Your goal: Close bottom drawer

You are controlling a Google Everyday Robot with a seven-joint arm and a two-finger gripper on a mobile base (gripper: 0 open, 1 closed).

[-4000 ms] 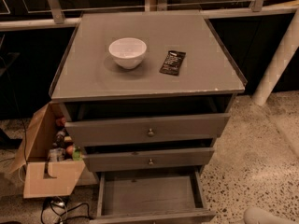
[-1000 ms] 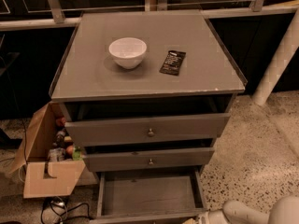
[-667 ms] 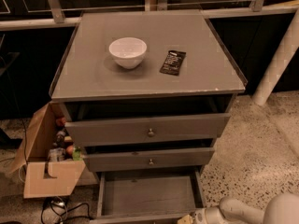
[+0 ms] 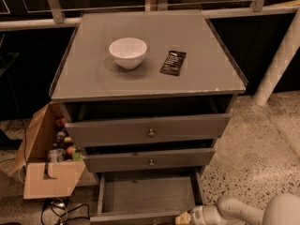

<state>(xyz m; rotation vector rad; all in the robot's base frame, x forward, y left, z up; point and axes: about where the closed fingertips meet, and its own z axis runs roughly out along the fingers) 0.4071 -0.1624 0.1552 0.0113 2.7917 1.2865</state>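
In the camera view, we see the bottom drawer (image 4: 147, 195) pulled well out at the foot of the grey cabinet (image 4: 150, 69). Our gripper (image 4: 183, 218) sits at the right part of that drawer's front edge, in front of the cabinet. We cannot tell whether it is spread or clamped.

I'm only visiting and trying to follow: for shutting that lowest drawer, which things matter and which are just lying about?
For the job: bottom drawer, pulled out; claw, low by its front right corner.

Lying about: white bowl and black packet on the cabinet top; cardboard box on the floor at the left; middle drawer; top drawer.
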